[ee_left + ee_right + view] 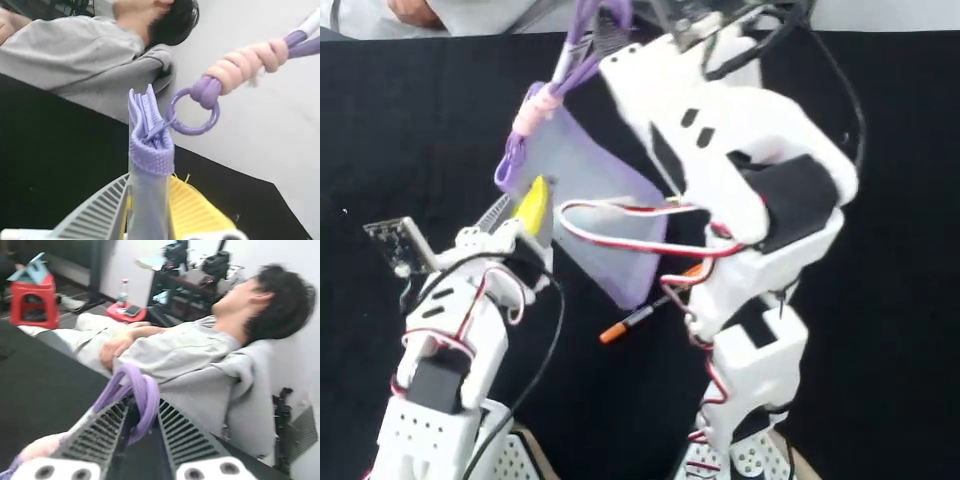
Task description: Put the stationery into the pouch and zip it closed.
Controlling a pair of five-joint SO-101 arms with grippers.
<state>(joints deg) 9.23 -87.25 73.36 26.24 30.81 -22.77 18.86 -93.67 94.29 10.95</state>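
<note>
The lavender pouch [605, 205] hangs lifted off the black table, held between both arms. My left gripper [528, 208] [150, 192], with one grey and one yellow finger, is shut on the pouch's zipper-end edge [149, 150]. A purple ring [192, 112] on the zipper leads to a pink knotted strap [245, 60]. My right gripper [590, 30] [140, 415] is up at the far side, shut on the strap's purple loop [140, 390]. An orange pen [630, 322] lies on the table under the pouch's lower corner.
The right arm's white body [750, 180] stands over the middle of the black table [410, 130], with red-and-white cables crossing in front of the pouch. A person in a grey top sits behind the far edge.
</note>
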